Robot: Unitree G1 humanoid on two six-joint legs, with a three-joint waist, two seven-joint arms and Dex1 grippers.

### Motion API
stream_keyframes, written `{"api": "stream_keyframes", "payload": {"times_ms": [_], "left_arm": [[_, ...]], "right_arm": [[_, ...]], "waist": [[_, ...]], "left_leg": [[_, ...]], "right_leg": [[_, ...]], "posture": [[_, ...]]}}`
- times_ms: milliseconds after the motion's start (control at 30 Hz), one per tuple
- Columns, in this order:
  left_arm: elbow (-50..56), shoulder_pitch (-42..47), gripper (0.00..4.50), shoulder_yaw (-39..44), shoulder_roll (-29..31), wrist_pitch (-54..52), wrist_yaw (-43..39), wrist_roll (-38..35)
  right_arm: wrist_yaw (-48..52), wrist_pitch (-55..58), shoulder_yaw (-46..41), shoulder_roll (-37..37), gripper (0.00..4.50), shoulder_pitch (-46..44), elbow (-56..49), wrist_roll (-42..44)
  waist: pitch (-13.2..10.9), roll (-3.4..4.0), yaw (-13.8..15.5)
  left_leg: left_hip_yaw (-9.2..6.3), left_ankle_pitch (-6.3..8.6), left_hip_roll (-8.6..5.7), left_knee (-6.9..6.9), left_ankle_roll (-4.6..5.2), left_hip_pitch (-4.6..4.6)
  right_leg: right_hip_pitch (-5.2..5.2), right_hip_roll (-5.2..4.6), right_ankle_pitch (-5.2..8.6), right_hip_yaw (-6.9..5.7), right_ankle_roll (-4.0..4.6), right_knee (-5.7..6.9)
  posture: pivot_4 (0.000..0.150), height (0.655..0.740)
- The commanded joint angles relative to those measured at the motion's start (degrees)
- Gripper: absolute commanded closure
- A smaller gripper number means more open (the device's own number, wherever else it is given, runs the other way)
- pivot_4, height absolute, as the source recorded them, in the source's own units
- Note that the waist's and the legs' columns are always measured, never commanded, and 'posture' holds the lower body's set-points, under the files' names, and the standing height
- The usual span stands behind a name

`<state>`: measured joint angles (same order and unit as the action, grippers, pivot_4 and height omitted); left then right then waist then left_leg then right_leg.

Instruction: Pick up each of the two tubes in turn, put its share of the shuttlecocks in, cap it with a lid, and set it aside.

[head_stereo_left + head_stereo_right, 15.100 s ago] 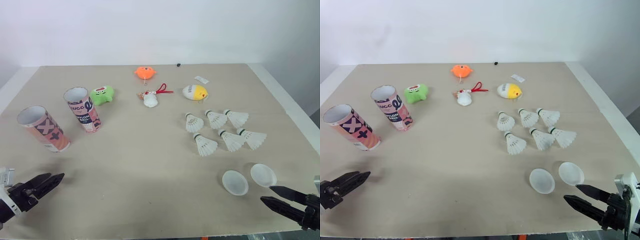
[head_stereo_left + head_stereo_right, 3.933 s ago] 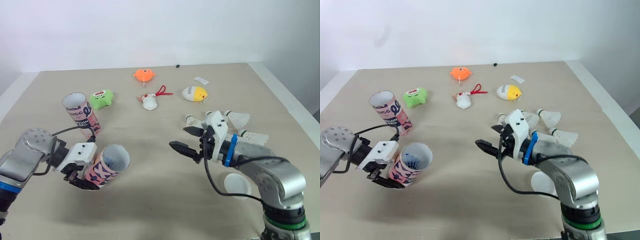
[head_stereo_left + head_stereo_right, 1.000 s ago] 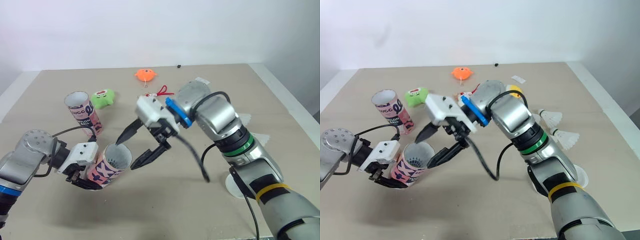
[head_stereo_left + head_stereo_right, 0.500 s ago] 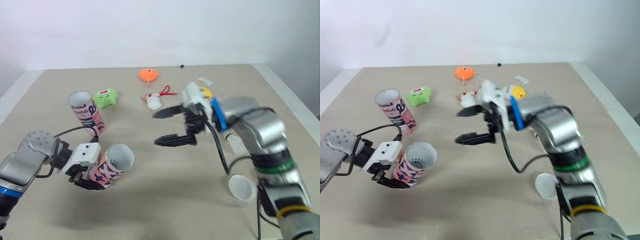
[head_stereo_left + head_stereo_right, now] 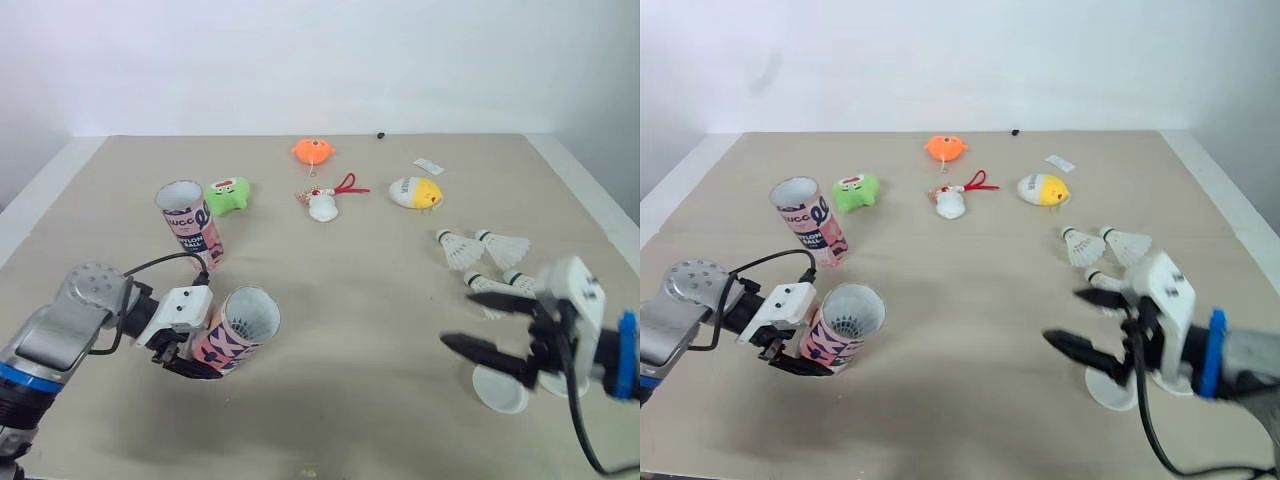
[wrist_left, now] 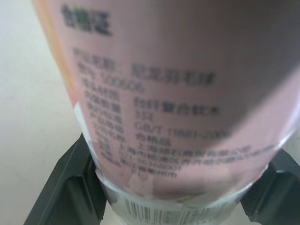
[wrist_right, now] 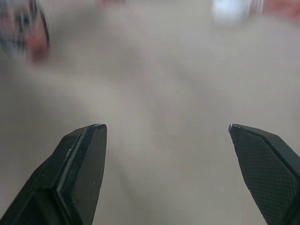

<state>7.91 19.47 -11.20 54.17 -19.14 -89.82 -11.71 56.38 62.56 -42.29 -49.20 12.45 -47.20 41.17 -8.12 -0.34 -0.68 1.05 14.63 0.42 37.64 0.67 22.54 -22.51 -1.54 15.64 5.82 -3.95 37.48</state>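
My left gripper [image 5: 200, 340] is shut on the lower end of a pink patterned tube [image 5: 232, 330], holding it tilted with its open mouth toward the table's middle. Something white shows inside the mouth [image 5: 848, 318]. In the left wrist view the tube [image 6: 164, 93] sits between both fingers. The second pink tube [image 5: 190, 222] stands upright behind it. Several white shuttlecocks [image 5: 457, 248] lie at the right. My right gripper [image 5: 458, 320] hangs open and empty just in front of them, over a clear lid [image 5: 500, 388]. A second lid is partly hidden behind that gripper.
Toys lie along the back of the table: a green one [image 5: 228, 195], an orange one [image 5: 315, 151], a white one with a red string [image 5: 323, 205] and a yellow-white one [image 5: 415, 191]. A small white tag [image 5: 428, 166] lies near the far edge.
My right gripper, still open, has swung away from the held tube's mouth to the right front, above the lids. The left gripper keeps its hold. The camera has shifted slightly.
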Motion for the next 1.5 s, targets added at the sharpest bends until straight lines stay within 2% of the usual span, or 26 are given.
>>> {"api": "stream_keyframes", "payload": {"times_ms": [33,133,233,433,600,833,1167,1500], "left_arm": [[-2.02,-1.53,1.57,-7.22,-2.83,0.98,-1.26,1.87],[-3.21,-1.46,1.57,-7.43,-3.61,2.04,-1.95,2.54],[-2.58,-2.19,1.57,-7.43,-3.65,2.16,-1.93,2.75],[-2.17,-0.88,1.57,-7.03,-5.41,1.57,-1.55,1.90],[1.44,2.42,1.57,-4.27,-5.72,-2.84,-2.40,-1.85],[5.02,4.63,1.57,-3.64,-3.71,-5.99,-2.68,-4.66],[-0.14,6.15,1.57,-6.76,-5.82,-0.07,-1.84,-2.29],[-0.25,10.24,1.57,-7.31,-8.08,-1.07,-0.25,-2.07]], "right_arm": [[-0.67,-3.73,-3.96,0.65,0.05,5.14,-0.23,-2.25],[-1.36,-7.25,-3.92,2.04,0.05,10.51,2.32,-5.28],[-2.27,-9.96,-3.58,2.59,0.05,11.78,4.43,-6.27],[-5.73,-14.94,1.46,1.76,0.05,9.86,12.59,-10.82],[-5.60,-16.07,2.99,1.33,0.05,8.48,15.05,-10.33],[-5.43,-17.25,4.91,1.45,0.05,8.84,15.70,-10.70],[-9.09,-18.27,6.23,1.32,0.05,6.99,16.66,-12.56],[-12.91,-19.15,11.96,1.49,0.05,1.13,19.90,-15.03]], "waist": [[0.14,0.24,-0.15],[0.20,0.16,0.05],[0.23,0.21,-0.08],[0.28,0.23,0.07],[0.25,0.20,0.59],[-0.10,-0.40,0.77],[-0.16,-0.45,0.78],[-0.37,-0.65,0.97]], "left_leg": [[0.02,0.00,0.01,0.00,0.05,-0.10],[0.03,-0.06,-0.12,0.00,0.27,-0.22],[0.26,-0.06,-0.24,0.00,0.40,-0.25],[0.30,-0.01,-0.61,0.00,0.67,-0.23],[0.24,0.08,-0.93,0.01,0.89,-0.08],[-0.20,0.13,-0.95,0.18,0.90,0.55],[-0.58,0.17,-0.93,0.54,0.90,0.73],[-0.74,-0.01,-0.82,0.92,0.94,0.78]], "right_leg": [[0.20,0.00,-0.13,0.01,-0.07,-0.24],[0.41,-0.22,-0.12,-0.03,-0.02,-0.45],[0.43,-0.46,-0.14,0.04,-0.07,-0.49],[0.44,-0.87,-0.09,0.03,-0.26,-0.49],[0.43,-1.13,-0.23,0.06,-0.49,-0.51],[0.04,-1.08,-0.21,-0.22,-0.44,-0.51],[0.14,-1.08,-0.25,-0.64,-0.34,-0.48],[0.27,-1.09,-0.63,-1.02,-0.18,-0.47]], "posture": [[0.150,0.7400],[0.150,0.7400],[0.150,0.7400],[0.150,0.7400],[0.150,0.7400],[0.150,0.7400],[0.150,0.7400],[0.150,0.7400]]}}
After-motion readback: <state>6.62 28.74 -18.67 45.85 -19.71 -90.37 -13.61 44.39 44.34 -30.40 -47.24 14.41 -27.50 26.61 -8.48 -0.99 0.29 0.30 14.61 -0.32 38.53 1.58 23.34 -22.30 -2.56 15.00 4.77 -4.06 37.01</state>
